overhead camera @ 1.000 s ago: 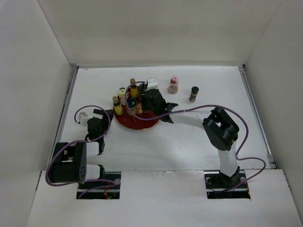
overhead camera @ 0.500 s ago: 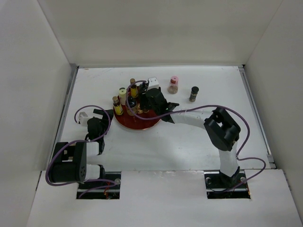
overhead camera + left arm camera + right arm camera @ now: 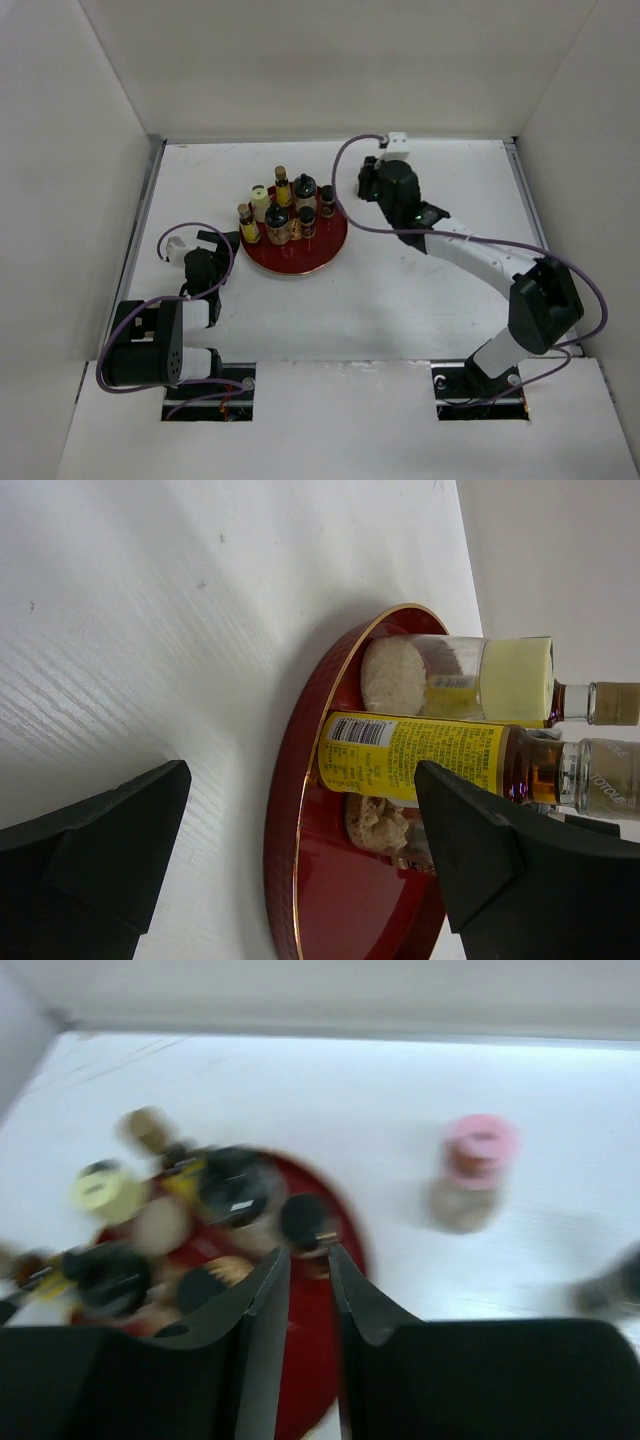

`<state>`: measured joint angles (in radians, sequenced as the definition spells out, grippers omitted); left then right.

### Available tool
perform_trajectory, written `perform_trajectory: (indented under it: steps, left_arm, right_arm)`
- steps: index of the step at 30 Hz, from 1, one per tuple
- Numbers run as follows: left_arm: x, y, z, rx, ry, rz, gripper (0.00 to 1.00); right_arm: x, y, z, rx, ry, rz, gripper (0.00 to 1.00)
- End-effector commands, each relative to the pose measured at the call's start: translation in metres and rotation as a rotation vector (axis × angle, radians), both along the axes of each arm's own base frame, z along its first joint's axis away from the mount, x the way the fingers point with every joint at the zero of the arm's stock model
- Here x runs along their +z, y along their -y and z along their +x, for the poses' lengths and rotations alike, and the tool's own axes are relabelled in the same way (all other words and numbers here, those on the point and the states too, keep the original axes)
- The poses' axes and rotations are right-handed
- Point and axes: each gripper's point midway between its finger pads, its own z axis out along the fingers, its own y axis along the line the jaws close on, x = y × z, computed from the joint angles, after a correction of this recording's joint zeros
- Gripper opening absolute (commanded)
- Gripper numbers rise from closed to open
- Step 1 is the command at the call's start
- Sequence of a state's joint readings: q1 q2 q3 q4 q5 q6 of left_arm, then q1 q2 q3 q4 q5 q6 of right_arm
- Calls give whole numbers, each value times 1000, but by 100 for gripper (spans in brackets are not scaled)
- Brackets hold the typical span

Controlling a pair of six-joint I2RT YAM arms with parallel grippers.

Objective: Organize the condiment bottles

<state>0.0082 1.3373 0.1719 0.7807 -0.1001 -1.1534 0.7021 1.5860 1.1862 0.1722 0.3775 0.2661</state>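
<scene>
Several condiment bottles (image 3: 285, 212) stand clustered on the round red tray (image 3: 300, 262), one black-capped bottle (image 3: 327, 196) at its right rim. My right gripper (image 3: 383, 172) hangs over the back of the table, right of the tray, its jaws shut with nothing between them. Its blurred wrist view shows the tray (image 3: 352, 1245), with a pink-capped bottle (image 3: 475, 1170) standing apart on the table. My left gripper (image 3: 300, 780) is open at the tray's left rim (image 3: 285, 860), facing a cream bottle (image 3: 400, 675) and a yellow-labelled bottle (image 3: 420, 755).
White walls close in the table on the left, back and right. A dark blurred shape (image 3: 612, 1290) stands at the right edge of the right wrist view. The right arm's purple cable (image 3: 345, 190) loops over the table near the tray.
My right gripper has left the tray and swung up to the back right, now covering the two loose bottles from above. A black-capped bottle now stands at the tray's right rim. The left arm has not moved.
</scene>
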Motion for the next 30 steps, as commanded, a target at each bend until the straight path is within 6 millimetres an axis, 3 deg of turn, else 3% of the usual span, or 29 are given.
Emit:
perform_trajectory:
  steps: [1, 4, 5, 9, 13, 18, 27, 30]
  left_arm:
    - [20, -1, 11, 0, 68, 4, 100]
    - [19, -1, 11, -1, 65, 6, 100]
    - [19, -1, 11, -1, 65, 6, 100]
    - [21, -1, 11, 1, 70, 6, 100]
    - [24, -4, 9, 10, 81, 16, 100]
    - [28, -21, 1, 81, 97, 30, 100]
    - [21, -29, -4, 120, 68, 28, 100]
    - [20, -28, -3, 116, 66, 24, 100]
  right_arm:
    - [-13, 80, 23, -217, -43, -39, 35]
    - [-27, 122, 33, -317, -107, -106, 63]
    - [-33, 133, 36, -351, -122, -129, 68]
    - [-53, 163, 49, -434, -162, -144, 74]
    - [-80, 168, 65, -432, -230, -132, 78]
    - [-101, 166, 79, -412, -279, -96, 75]
    - [-100, 171, 93, -428, -246, -89, 60]
    - [-100, 175, 95, -440, -244, -88, 47]
